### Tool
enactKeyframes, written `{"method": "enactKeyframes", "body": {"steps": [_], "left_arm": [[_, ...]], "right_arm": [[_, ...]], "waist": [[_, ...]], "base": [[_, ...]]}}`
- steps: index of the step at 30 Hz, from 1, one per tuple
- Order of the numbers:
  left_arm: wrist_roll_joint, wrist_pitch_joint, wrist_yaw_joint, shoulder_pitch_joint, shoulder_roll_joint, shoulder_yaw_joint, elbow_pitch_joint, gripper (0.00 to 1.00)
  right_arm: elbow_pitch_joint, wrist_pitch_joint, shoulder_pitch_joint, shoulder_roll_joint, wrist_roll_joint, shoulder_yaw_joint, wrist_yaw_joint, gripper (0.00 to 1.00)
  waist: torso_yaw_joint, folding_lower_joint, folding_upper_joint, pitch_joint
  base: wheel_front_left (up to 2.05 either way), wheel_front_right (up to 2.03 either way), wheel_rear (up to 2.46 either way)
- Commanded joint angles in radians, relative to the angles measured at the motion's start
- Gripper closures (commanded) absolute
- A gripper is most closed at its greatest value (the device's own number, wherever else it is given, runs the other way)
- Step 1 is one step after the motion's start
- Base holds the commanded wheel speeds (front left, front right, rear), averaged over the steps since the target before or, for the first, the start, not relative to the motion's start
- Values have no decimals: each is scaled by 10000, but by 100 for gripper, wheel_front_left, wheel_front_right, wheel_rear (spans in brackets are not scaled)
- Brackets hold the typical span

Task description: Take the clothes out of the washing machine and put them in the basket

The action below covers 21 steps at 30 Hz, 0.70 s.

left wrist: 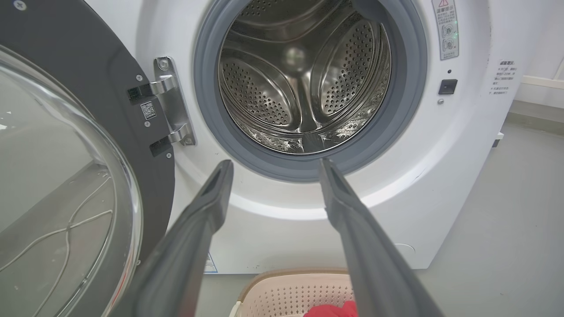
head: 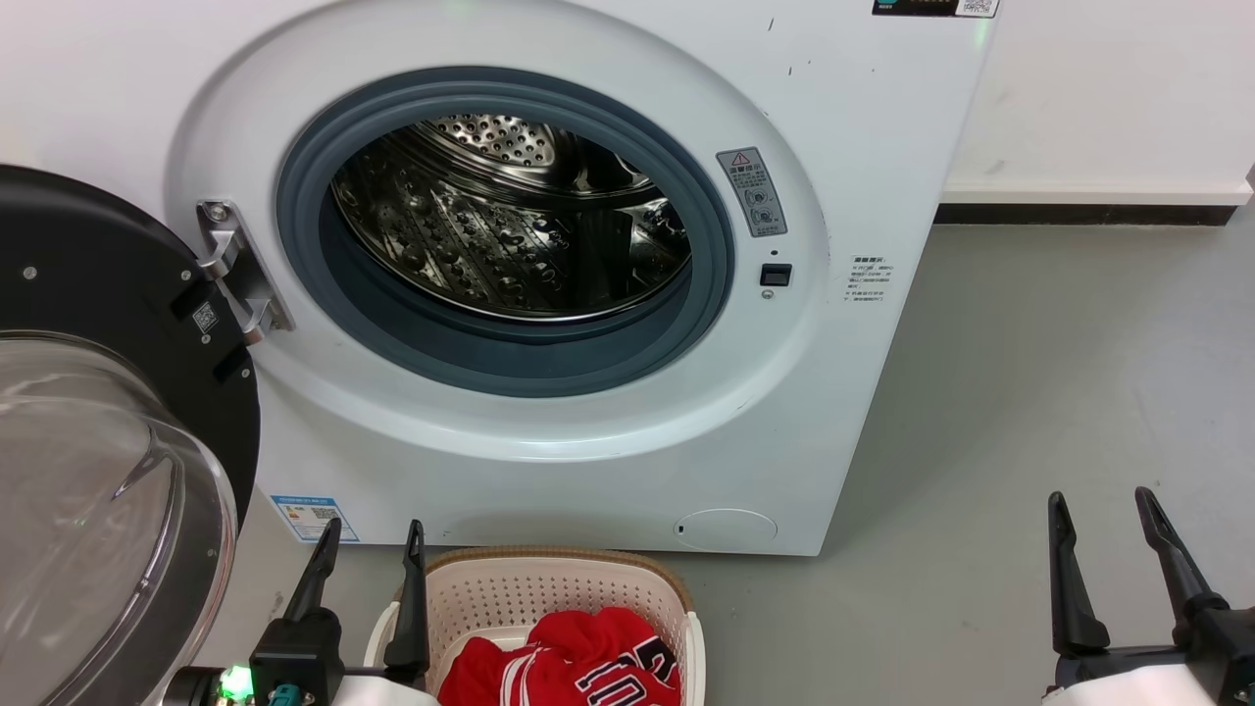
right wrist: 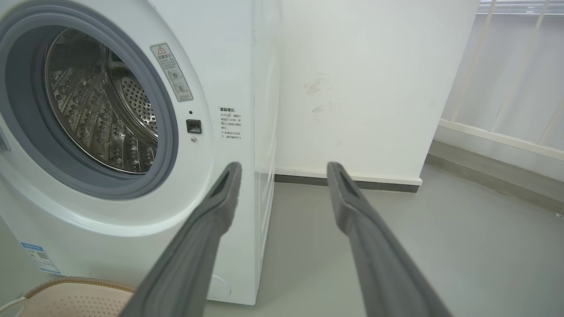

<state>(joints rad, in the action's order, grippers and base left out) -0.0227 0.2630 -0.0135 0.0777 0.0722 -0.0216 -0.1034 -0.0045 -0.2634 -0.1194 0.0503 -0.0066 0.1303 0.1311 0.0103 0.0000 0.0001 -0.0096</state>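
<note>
The white washing machine [head: 549,461] fills the head view, its black-rimmed glass door [head: 108,471] swung open to the left. Its steel drum [head: 510,216] holds no fabric that I can see. Red clothes [head: 569,667] with white stripes and dark lettering lie in the cream basket [head: 559,564] on the floor in front of the machine. My left gripper [head: 373,529] is open just left of the basket, with nothing between its fingers. My right gripper [head: 1103,500] is open over the bare floor at the lower right. The drum [left wrist: 304,75] and basket [left wrist: 295,290] also show in the left wrist view.
Grey floor [head: 1029,412] stretches right of the machine to a white wall [head: 1108,98] with a dark skirting. The open door stands close beside my left arm. In the right wrist view a white railing [right wrist: 506,88] runs along the far right.
</note>
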Motion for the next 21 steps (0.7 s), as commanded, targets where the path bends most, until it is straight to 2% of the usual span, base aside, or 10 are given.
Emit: {"method": "enactKeyframes", "body": {"steps": [1, 16, 17, 21], "left_arm": [[25, 26, 26, 89, -20, 40, -2, 0], [-2, 26, 7, 48, -42, 256, -66, 0], [1, -2, -4, 9, -35, 244, -76, 100], [-90, -94, -17, 62, -104, 269, -458, 100]], "right_arm": [[-23, -20, 90, -1, -10, 10, -7, 0], [-78, -20, 75, -1, -136, -28, -7, 0], [3, 0, -6, -2, -38, -27, 2, 100], [385, 73, -64, -42, 89, -37, 2, 100]], "waist": [[-2, 0, -1, -3], [-15, 0, -1, 13], [-16, 0, -1, 13], [-16, 0, -1, 12]], "base": [[0, 0, 0], [0, 0, 0], [0, 0, 0], [0, 0, 0]]}}
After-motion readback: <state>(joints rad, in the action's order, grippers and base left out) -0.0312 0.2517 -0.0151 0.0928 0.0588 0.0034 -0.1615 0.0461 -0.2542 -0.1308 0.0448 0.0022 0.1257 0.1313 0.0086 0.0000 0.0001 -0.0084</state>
